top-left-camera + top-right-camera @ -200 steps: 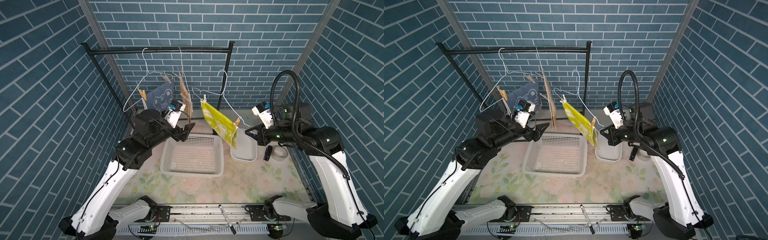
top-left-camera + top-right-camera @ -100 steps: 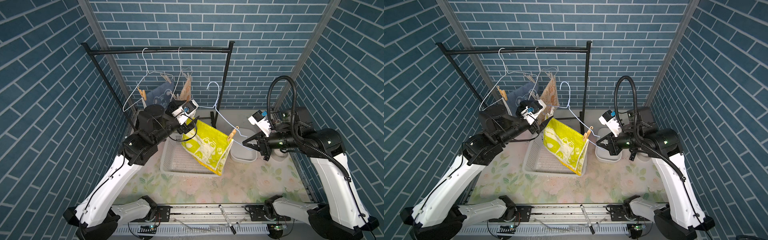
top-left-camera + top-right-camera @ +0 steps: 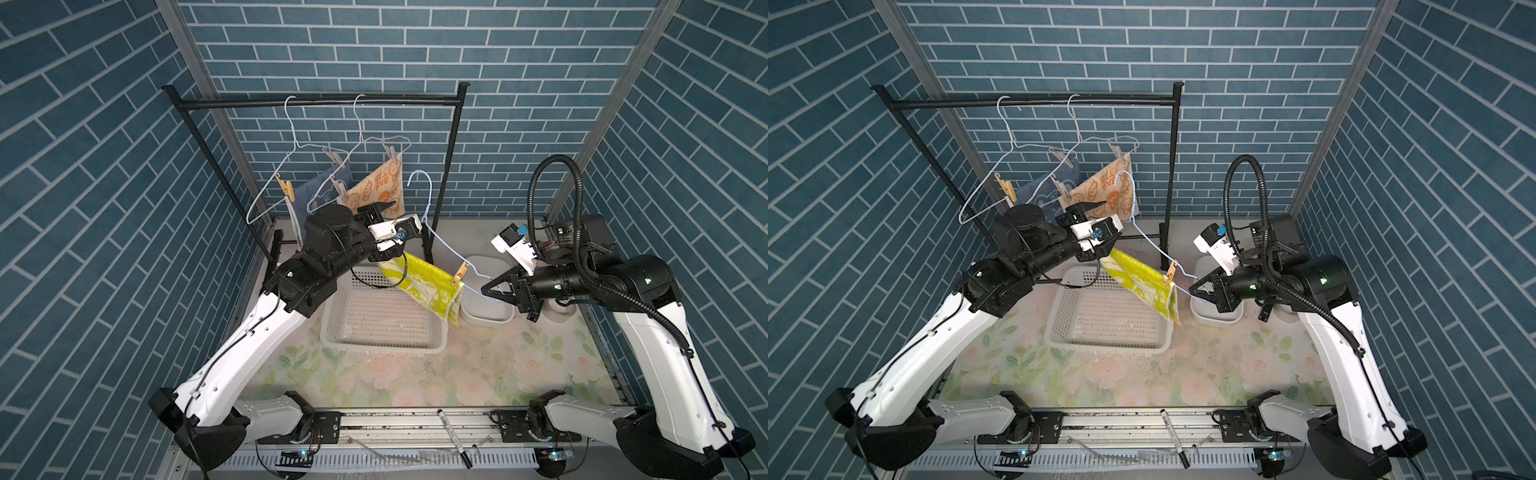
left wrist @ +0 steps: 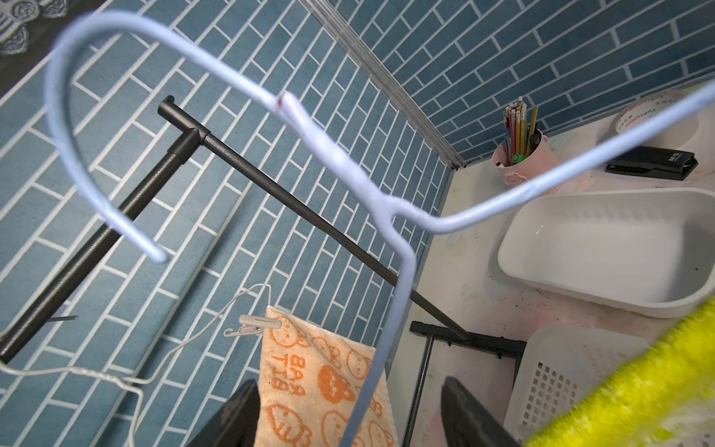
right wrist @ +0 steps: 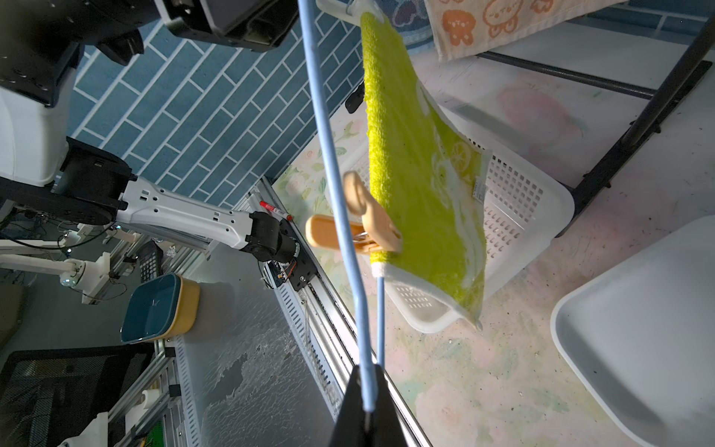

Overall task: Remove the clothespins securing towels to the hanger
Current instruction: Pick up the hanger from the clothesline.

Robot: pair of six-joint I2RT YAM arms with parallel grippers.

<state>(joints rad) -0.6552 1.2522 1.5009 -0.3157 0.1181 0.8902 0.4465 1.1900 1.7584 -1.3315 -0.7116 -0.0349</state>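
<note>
Lettering (image 4: 288, 369) "BA" (orange) on towel (image 4: 309, 402)

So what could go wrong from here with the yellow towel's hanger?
The right tool pinches the pale blue wire hanger only at one end, so it may swing or slip.
The yellow-green towel hangs partly beyond the rim of the white mesh basket; with the tan wooden clothespin off, it could drop outside.
The open left tool straddles the hanger wire and might close on it, not a pin.
</note>
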